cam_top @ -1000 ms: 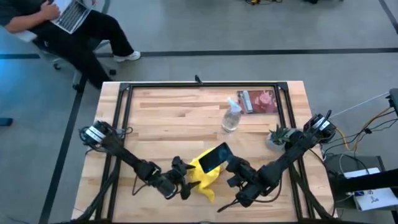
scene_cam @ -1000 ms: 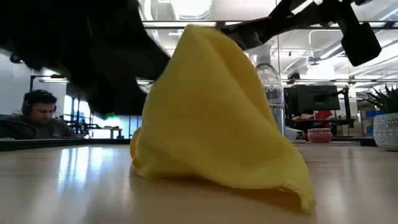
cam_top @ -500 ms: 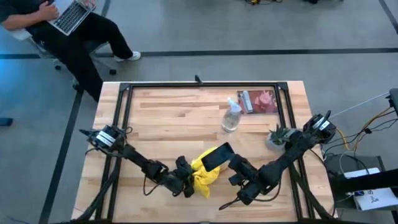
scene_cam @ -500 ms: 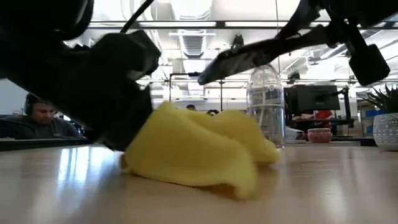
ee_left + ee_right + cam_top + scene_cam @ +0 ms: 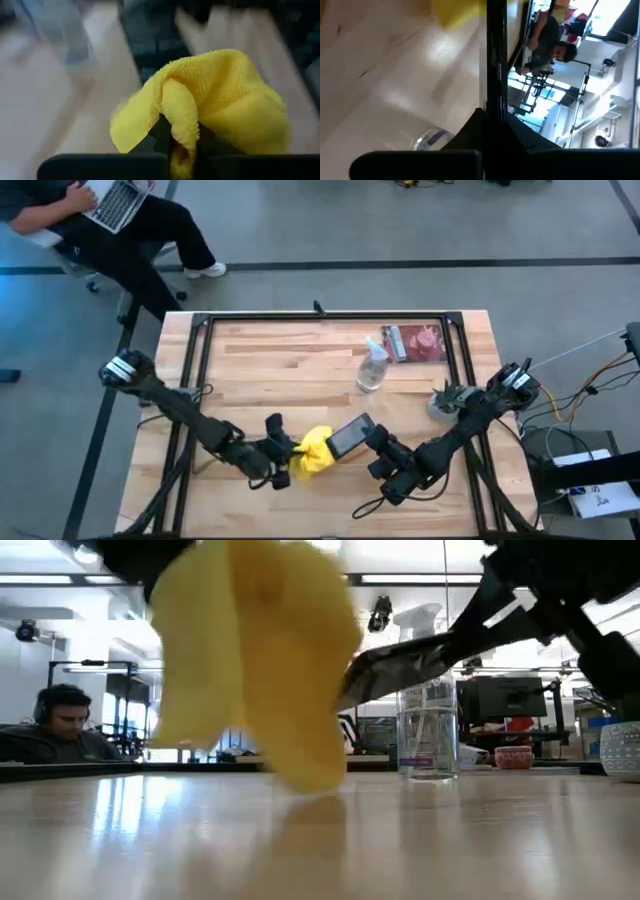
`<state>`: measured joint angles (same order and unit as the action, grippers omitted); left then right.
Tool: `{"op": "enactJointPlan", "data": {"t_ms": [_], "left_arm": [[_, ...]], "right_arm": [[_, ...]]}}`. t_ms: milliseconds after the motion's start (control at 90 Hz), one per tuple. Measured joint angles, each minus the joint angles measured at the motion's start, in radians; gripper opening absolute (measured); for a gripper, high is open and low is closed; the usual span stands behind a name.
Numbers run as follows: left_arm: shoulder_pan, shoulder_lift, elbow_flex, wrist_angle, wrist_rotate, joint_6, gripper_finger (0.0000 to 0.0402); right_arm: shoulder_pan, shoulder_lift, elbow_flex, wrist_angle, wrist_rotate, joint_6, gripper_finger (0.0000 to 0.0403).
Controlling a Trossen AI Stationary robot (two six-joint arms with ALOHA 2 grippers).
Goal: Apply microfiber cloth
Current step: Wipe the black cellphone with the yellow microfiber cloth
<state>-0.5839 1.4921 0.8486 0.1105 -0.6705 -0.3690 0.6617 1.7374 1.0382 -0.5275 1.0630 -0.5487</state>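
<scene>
The yellow microfiber cloth [image 5: 312,452] is bunched up and hangs in the air near the table's front, left of centre. My left gripper [image 5: 284,462] is shut on it from its left side. In the low view the cloth [image 5: 262,660] is clear of the tabletop. Just to its right, my right gripper [image 5: 376,444] is shut on a black phone [image 5: 350,437], which is held tilted above the table [image 5: 400,662]. The phone's near corner is close to the cloth; I cannot tell whether they touch. My left gripper pinches a gathered fold of the cloth [image 5: 181,131] between its two fingers, several layers together. The fingers come roughly level from the table's left. The cloth is lifted clear and droops slack around and below the fingertips [image 5: 300,765]. My right gripper pinches the phone at its right end [image 5: 366,436] between the two fingers, which come from the table's right. In the right wrist view the phone shows edge-on [image 5: 495,65], running straight out from the fingers. It is lifted clear of the table and tilted.
A clear spray bottle [image 5: 372,367] stands behind the phone. A packet [image 5: 415,342] lies at the back right and a small potted plant [image 5: 446,400] stands by the right edge. A person [image 5: 110,220] sits beyond the far left corner.
My left gripper has shut on the cloth and risen with it, drawing back slightly toward the table's left. The cloth, spread in a tent on the table under the phone a second ago, is now bunched and lifted clear.
</scene>
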Motion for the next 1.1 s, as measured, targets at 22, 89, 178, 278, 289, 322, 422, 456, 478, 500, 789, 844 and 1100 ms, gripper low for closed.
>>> {"op": "enactJointPlan", "data": {"t_ms": [22, 89, 178, 278, 289, 322, 422, 456, 478, 500, 789, 844, 1100], "left_arm": [[0.006, 0.0, 0.0, 0.022, -0.007, 0.03, 0.0005], [0.037, 0.022, 0.0, 0.103, -0.017, 0.103, 0.0005], [0.083, 0.079, 0.0, 0.214, 0.028, 0.153, 0.0004], [0.128, 0.173, 0.0, 0.336, 0.119, 0.172, 0.0004], [0.132, 0.184, 0.0, 0.348, 0.126, 0.173, 0.0004], [0.141, 0.214, 0.001, 0.381, 0.138, 0.177, 0.0005], [0.165, 0.289, 0.018, 0.454, 0.138, 0.199, 0.0006], [0.173, 0.307, 0.025, 0.478, 0.139, 0.211, 0.0006], [0.179, 0.32, 0.03, 0.491, 0.139, 0.216, 0.0006], [0.185, 0.332, 0.037, 0.502, 0.139, 0.223, 0.0007], [0.228, 0.429, 0.122, 0.516, 0.16, 0.264, 0.0008], [0.227, 0.429, 0.122, 0.508, 0.19, 0.263, 0.0008], [0.145, 0.351, 0.106, 0.208, 0.218, 0.128, 0.0008]], "right_arm": [[-0.004, 0.0, -0.006, 0.028, -0.014, -0.014, 0.0011], [-0.014, 0.0, -0.023, 0.115, -0.042, -0.076, 0.0011], [-0.024, 0.0, -0.032, 0.225, -0.051, -0.161, 0.0011], [-0.037, 0.0, -0.033, 0.287, -0.052, -0.226, 0.0011], [-0.039, 0.0, -0.033, 0.29, -0.052, -0.23, 0.0011], [-0.044, 0.0, -0.032, 0.297, -0.053, -0.239, 0.0011], [-0.058, 0.0, -0.031, 0.301, -0.064, -0.253, 0.0011], [-0.063, 0.0, -0.031, 0.299, -0.084, -0.254, 0.0011], [-0.067, 0.0, -0.031, 0.3, -0.101, -0.256, 0.0011], [-0.072, 0.0, -0.031, 0.301, -0.119, -0.256, 0.0011], [-0.097, 0.002, -0.035, 0.286, -0.162, -0.252, 0.0011], [-0.099, 0.002, -0.035, 0.277, -0.161, -0.246, 0.0011], [-0.102, 0.002, -0.032, 0.286, -0.16, -0.222, 0.001]]}}
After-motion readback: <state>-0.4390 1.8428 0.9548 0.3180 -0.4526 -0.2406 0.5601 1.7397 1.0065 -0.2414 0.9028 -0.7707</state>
